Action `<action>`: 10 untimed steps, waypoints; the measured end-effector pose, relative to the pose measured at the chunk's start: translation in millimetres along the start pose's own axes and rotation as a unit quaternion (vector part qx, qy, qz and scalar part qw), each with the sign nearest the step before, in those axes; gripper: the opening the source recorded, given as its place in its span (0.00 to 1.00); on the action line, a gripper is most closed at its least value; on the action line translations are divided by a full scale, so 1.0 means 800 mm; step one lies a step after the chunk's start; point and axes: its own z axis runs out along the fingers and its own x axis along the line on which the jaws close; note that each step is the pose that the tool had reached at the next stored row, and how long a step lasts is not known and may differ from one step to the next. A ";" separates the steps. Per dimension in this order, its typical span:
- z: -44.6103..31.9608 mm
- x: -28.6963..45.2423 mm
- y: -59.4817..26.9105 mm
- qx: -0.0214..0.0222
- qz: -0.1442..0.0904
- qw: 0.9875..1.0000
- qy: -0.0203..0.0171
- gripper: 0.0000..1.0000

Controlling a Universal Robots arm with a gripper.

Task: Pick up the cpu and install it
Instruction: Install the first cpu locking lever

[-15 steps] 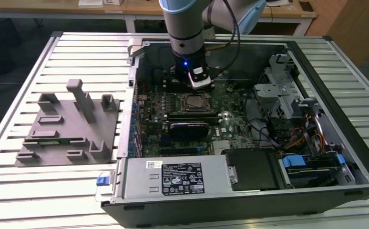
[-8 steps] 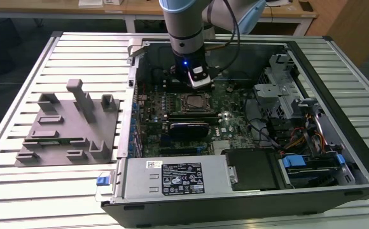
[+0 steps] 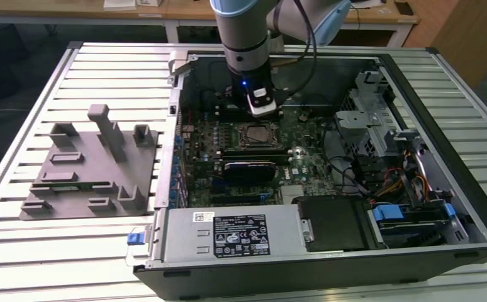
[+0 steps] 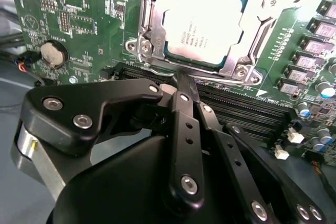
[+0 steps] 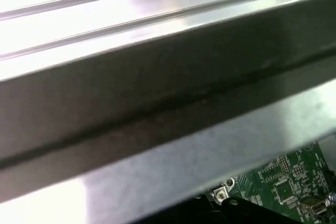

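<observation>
Cpu point(image 4: 203, 23) sits flat in the socket point(image 4: 149, 38) on the motherboard point(image 4: 68, 19), silver top up, so seating looks done. Gripper point(image 4: 181, 80) hangs just beside the socket's edge, fingers pressed together on nothing. For a clean finish I'd say check the chip lies level inside the frame, no corner riding up, before anything presses down

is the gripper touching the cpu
Apart. In the second wrist view the gripper sits clear of the cpu, which lies in its socket with metal frame between them.
</observation>
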 end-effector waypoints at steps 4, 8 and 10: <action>0.0008 0.0003 0.000 0.003 0.018 1.000 -0.004 0.11; 0.0009 0.0005 0.001 0.004 0.026 1.000 -0.005 0.11; 0.0010 0.0006 0.001 0.005 0.031 0.999 -0.006 0.11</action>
